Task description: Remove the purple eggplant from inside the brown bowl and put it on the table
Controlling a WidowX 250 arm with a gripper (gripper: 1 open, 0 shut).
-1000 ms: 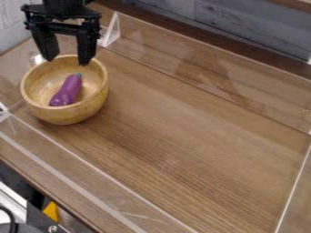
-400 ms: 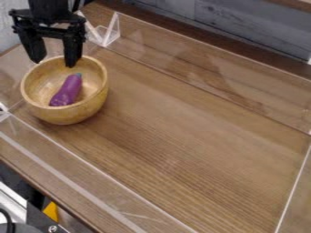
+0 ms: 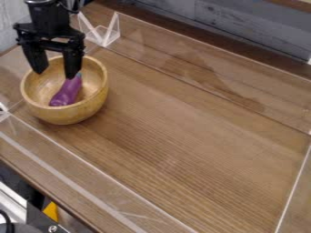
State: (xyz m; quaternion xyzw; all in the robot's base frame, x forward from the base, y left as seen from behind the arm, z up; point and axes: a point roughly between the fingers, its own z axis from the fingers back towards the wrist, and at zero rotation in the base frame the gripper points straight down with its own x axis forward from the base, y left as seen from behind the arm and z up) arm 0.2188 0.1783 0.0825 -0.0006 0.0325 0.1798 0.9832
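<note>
The purple eggplant (image 3: 65,90) lies inside the brown bowl (image 3: 73,111) at the left of the table (image 3: 183,127). My gripper (image 3: 55,67) hangs open over the bowl's far side, pointing straight down. Its two black fingers (image 3: 73,64) stand with the right one at the eggplant's upper end and the left one well off to the left, and reach down to about the rim's level. Nothing is held between them. The eggplant's far tip is partly hidden behind the right finger.
Low clear plastic walls (image 3: 195,55) edge the tabletop at the back, front and right. A small clear bracket (image 3: 107,32) stands at the back wall just right of the arm. Bare wood stretches to the right of the bowl.
The gripper has moved left and then come down toward the bowl, staying open. The eggplant and bowl have not moved.
</note>
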